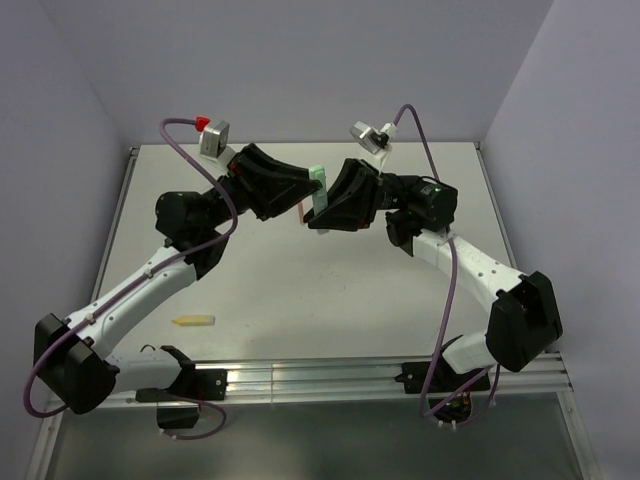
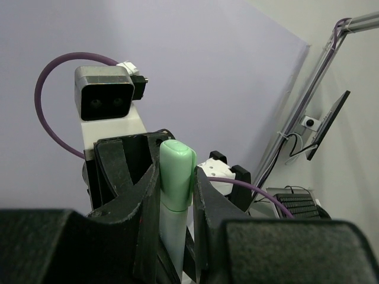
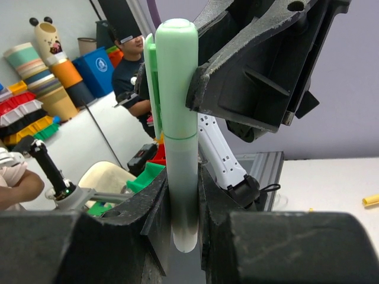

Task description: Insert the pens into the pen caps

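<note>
A mint green pen [image 3: 183, 177] stands upright in mid-air between both grippers, with its green cap [image 3: 176, 77] seated on the upper end. My left gripper [image 2: 176, 189] is shut on the cap [image 2: 176, 174], seen from above at the table's far middle [image 1: 317, 180]. My right gripper [image 3: 183, 204] is shut on the pen's lower body, just below the left gripper [image 1: 322, 212]. A pale yellow pen [image 1: 193, 321] lies on the table at the near left and also shows in the right wrist view [image 3: 371, 200]. A thin orange-red piece [image 1: 301, 212] shows behind the grippers.
The white table [image 1: 300, 280] is walled at the back and both sides. A metal rail [image 1: 320, 378] runs along the near edge by the arm bases. Both arms reach inward and meet over the far middle.
</note>
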Tool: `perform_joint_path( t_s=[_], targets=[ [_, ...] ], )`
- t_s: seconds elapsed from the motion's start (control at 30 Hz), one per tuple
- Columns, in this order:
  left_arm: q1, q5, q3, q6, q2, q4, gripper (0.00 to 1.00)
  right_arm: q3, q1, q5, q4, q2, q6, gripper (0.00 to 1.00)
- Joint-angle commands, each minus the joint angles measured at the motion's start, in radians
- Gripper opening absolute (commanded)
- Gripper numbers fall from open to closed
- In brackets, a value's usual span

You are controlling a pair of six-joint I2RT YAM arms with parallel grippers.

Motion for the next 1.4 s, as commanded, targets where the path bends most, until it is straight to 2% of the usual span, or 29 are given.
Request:
perform_joint_path(
  t_s=[0.0, 0.13, 0.37, 0.8, 1.0, 1.1, 1.13, 1.17, 1.23, 1.27, 1.3, 1.33, 1.37],
  targets=[
    [-0.079, 0.236, -0.021, 0.043, -0.005, -0.156, 0.00, 0.083, -0.005, 0.181, -0.027, -0.016, -0.017, 0.00],
    [-0.094, 0.236, -0.023, 0.060, -0.002, -0.166, 0.00, 0.122, -0.005, 0.173, 0.014, -0.005, 0.019, 0.00],
    [-0.113, 0.222, -0.033, 0.112, -0.012, -0.225, 0.00, 0.194, -0.006, 0.168, -0.019, 0.001, 0.016, 0.00],
    [-0.139, 0.210, -0.050, 0.166, 0.003, -0.257, 0.00, 0.326, -0.003, 0.173, 0.063, 0.062, 0.147, 0.00],
    [-0.140, 0.181, -0.032, 0.201, -0.011, -0.306, 0.00, 0.323, -0.002, 0.152, -0.010, 0.049, 0.096, 0.00],
    [-0.140, 0.075, 0.048, 0.279, -0.028, -0.444, 0.01, 0.269, -0.002, 0.146, -0.090, 0.015, 0.038, 0.00],
    [-0.140, 0.040, 0.071, 0.300, -0.035, -0.484, 0.06, 0.255, -0.002, 0.132, -0.140, 0.007, 0.018, 0.00],
    [-0.139, -0.039, 0.097, 0.349, -0.042, -0.534, 0.17, 0.235, 0.000, 0.126, -0.159, -0.003, -0.015, 0.00],
    [-0.139, -0.153, 0.207, 0.406, -0.058, -0.632, 0.32, 0.173, 0.003, 0.106, -0.197, -0.037, -0.036, 0.00],
    [-0.139, -0.225, 0.244, 0.460, -0.061, -0.697, 0.45, 0.153, 0.003, 0.098, -0.209, -0.052, -0.059, 0.00],
    [-0.136, -0.273, 0.311, 0.481, -0.068, -0.718, 0.52, 0.113, 0.003, 0.093, -0.232, -0.080, -0.069, 0.00],
    [-0.134, -0.310, 0.345, 0.500, -0.069, -0.741, 0.64, 0.097, 0.003, 0.086, -0.248, -0.098, -0.082, 0.00],
    [-0.133, -0.339, 0.374, 0.530, -0.069, -0.771, 0.67, 0.080, 0.002, 0.081, -0.268, -0.114, -0.117, 0.00]
  ],
)
